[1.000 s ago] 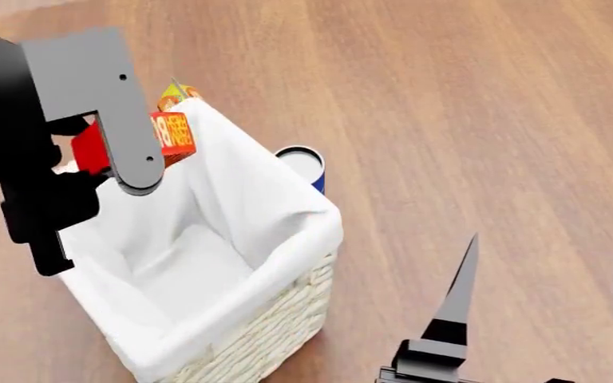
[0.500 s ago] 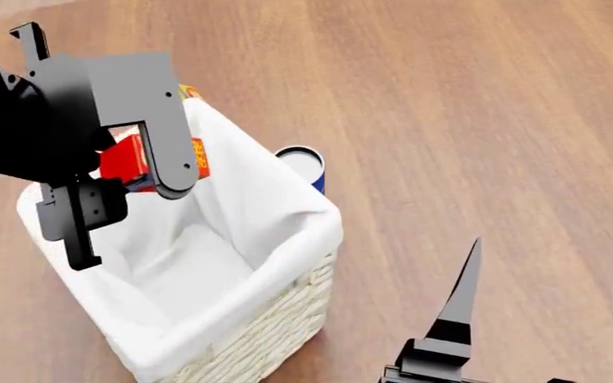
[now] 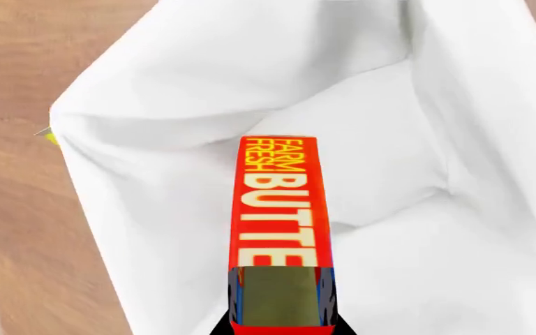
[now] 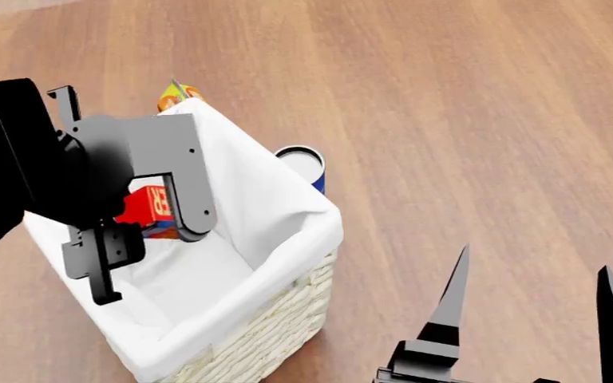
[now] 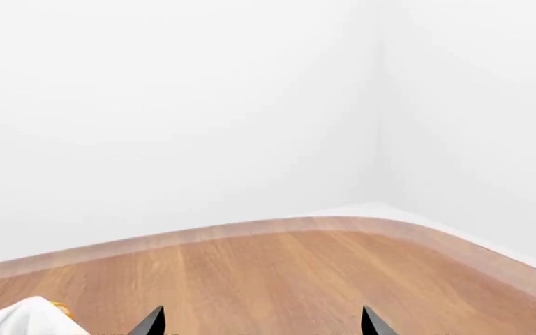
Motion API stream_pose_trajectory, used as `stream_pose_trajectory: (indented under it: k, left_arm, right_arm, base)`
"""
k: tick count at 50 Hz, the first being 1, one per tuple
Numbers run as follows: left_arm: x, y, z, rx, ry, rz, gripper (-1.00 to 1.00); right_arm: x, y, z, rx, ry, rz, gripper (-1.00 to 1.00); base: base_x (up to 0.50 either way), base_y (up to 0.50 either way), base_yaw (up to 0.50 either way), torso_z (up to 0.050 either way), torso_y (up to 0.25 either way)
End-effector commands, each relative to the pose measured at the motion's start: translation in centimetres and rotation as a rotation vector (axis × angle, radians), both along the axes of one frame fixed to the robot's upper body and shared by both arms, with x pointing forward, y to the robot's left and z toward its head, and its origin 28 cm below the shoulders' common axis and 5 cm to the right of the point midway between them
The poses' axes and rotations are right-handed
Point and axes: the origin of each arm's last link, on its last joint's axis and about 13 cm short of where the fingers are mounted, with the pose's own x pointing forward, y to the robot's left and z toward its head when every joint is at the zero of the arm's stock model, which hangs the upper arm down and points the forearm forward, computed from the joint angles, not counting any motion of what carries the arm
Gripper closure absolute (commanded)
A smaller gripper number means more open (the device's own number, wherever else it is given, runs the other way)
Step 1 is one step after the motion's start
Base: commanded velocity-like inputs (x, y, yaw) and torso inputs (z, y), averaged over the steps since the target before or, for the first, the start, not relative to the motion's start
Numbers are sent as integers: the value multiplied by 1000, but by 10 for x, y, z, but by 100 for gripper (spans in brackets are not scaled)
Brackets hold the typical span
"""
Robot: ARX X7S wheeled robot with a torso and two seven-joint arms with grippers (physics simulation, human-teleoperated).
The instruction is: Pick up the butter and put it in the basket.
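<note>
Left pincer [image 4: 141, 227]: closed on the butter, gripping the carton at its blue end; it hangs over the open mouth of the basket, with its grey bracket and black arm covering the basket's left rim in the head view.
Butter [image 3: 279, 209]: small red carton with "FARM FRESH" in yellow and large pale letters on its top face; held off the liner, inside the outline of the basket's rim, pointing away from the wrist camera toward the far wall of the liner. In the head view only a red and orange patch shows [image 4: 151, 206] between the bracket arms.
Basket [image 4: 274, 319]: tall, square, cream woven wicker, standing on the wooden table; a white cloth liner [image 3: 454, 105] folds over its rim and lines the inside.
Right pincer [image 4: 530, 319]: open and holding nothing; its two black pointed fingers stand apart at the lower right of the head view, well clear of the basket.
Blue can [image 4: 304, 165]: round, white-topped, on the table just behind the basket's far right side, partly hidden by the rim.
Orange and yellow item [image 4: 175, 96]: only its tip peeks over the basket's far corner; too little shows to name it.
Table [image 4: 477, 120]: warm brown wood top; the right wrist view shows its rounded edge, with plain white walls beyond.
</note>
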Motion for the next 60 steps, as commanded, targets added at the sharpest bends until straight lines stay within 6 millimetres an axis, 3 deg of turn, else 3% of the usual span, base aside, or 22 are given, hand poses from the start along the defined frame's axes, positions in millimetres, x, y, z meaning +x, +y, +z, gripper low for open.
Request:
stream_pose_trajectory:
  k: [1,25,60]
  left_arm:
    - [9,-6,-9,20,-31,-14,100]
    - [31,-8,-35,55,-7,-9,100]
    - [50,-12,-53,93,-44,4,100]
  right_arm:
    - [1,-1,-1,0,6,-5,-100]
    - [1,-1,-2,-5,7,-7,-100]
    - [5,0,-7,-3,25,0,-100]
  base:
    - [0,0,0,0,10]
    - [0,0,0,0,1]
    - [0,0,0,0,1]
